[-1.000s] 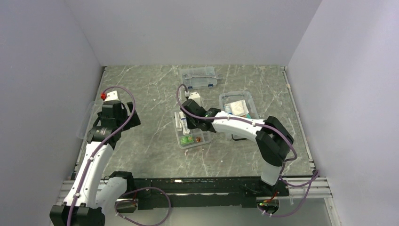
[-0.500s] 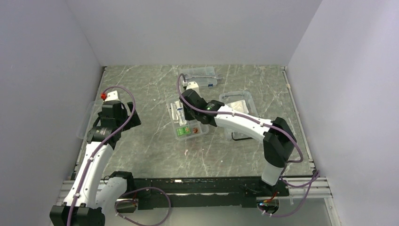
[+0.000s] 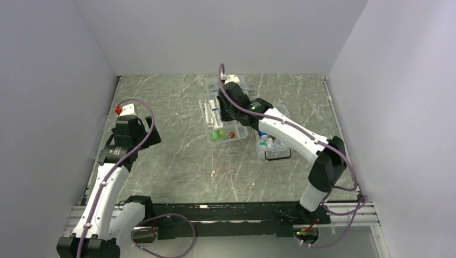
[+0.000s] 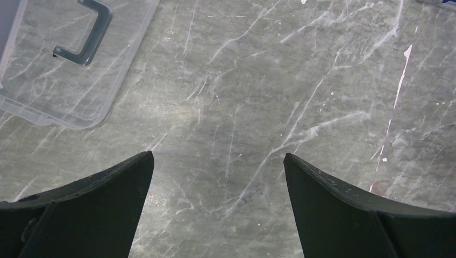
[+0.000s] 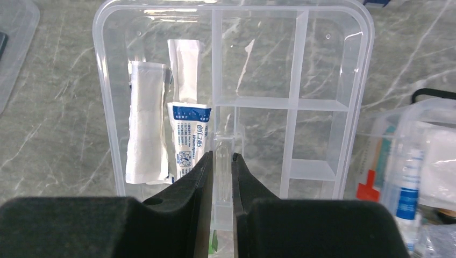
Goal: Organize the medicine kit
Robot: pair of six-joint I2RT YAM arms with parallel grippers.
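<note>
Right fingers [image 5: 200, 177] stand nearly closed, pinching the upright centre tab of the clear divided tray [image 5: 349, 107]. The tray's 9 o'clock compartment holds white packets [image 5: 145, 129]. Behind them the right arm [image 3: 290, 131] stretches long from its 5 o'clock base to the far middle of the bench [image 4: 269, 80], at 12 o'clock. The kit box [image 5: 379, 161] sits at the tray's 4 o'clock with a bottle [image 5: 408, 183] inside. Left fingers [image 4: 102, 188] are spread wide, holding nothing, above bare bench. The black-handled lid [image 4: 37, 80] lies at their 10 o'clock. The left arm [image 3: 107, 183] is bent along the 9 o'clock edge.
</note>
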